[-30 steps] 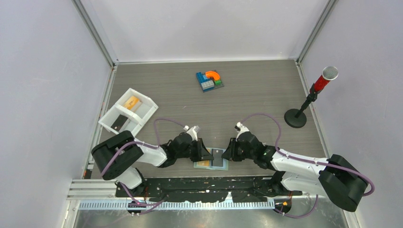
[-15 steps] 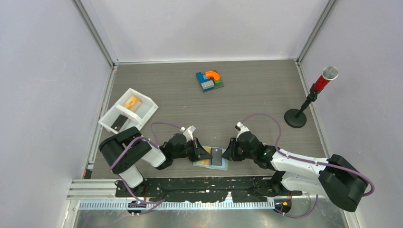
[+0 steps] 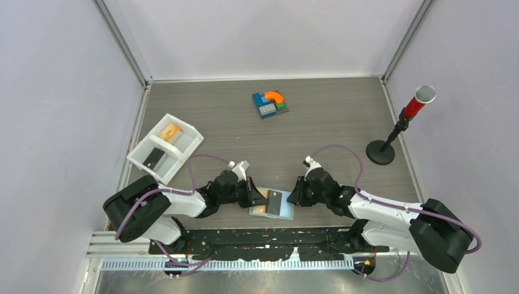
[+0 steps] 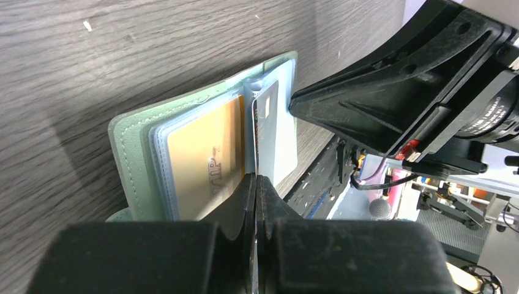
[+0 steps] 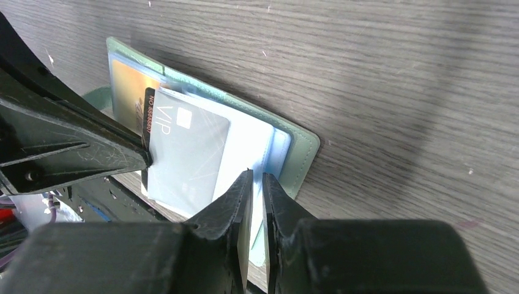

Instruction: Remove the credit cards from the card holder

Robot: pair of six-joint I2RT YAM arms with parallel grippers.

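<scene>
left pincer [image 4: 256, 179] pinches dark card [image 5: 183, 156] (holder [image 4: 128, 147] open)

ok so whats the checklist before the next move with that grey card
1. left end effector shut on the grey vip card: ok
2. card's far end free of the blue sleeve pages: cannot tell
3. right end effector pinning the card holder: cannot tell, fingers nearly shut at a sleeve edge
4. card holder lying open: ok
5. orange vip card out of its sleeve: not ok
</scene>
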